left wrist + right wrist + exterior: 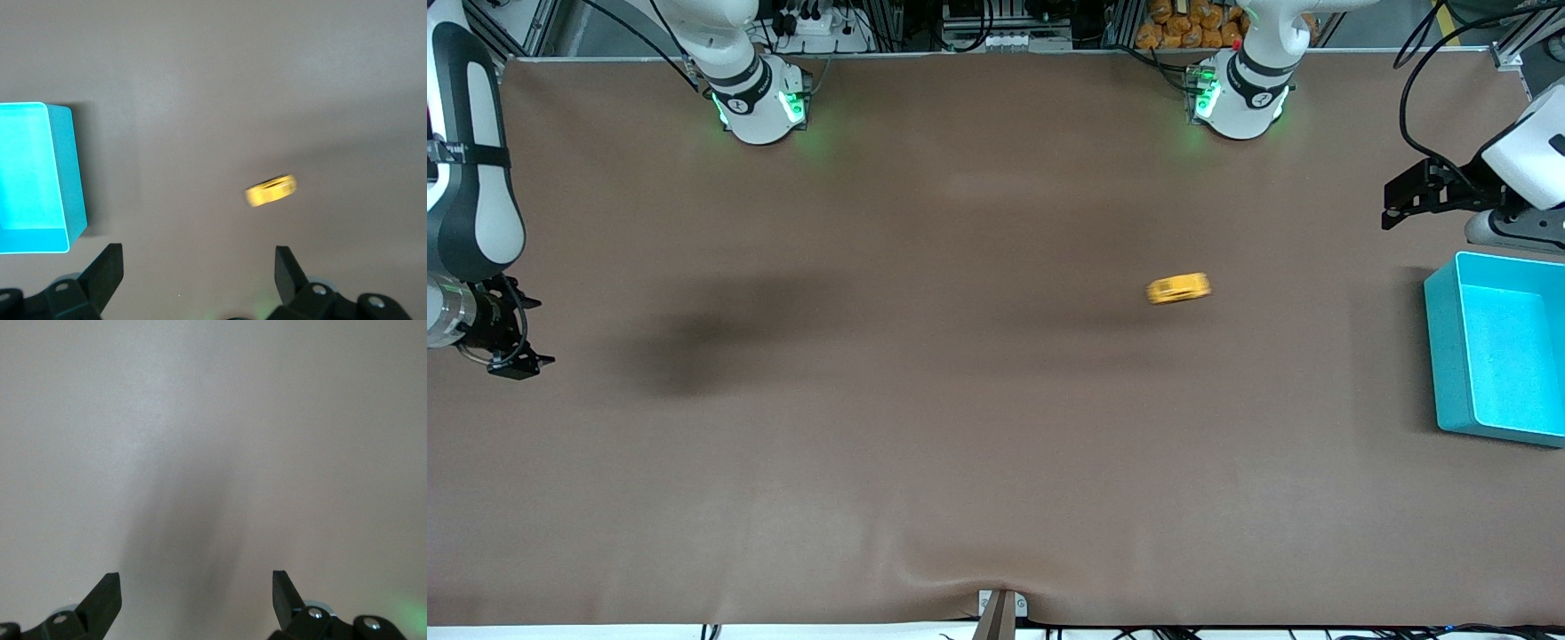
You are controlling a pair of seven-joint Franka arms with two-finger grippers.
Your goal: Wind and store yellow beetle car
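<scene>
Resting on brown table (960, 444), seemingly blurred yellow beetle car (1178, 289); left gripper (199, 267), right gripper (197, 590) both agape.

1. A teal bin (1449, 356) is sitting open-topped on the brown table (925, 444) at the left arm's end, its pale interior showing.
2. Orange packets (1192, 27) are lying piled off the table's edge, among cables, near the left arm's base.
</scene>
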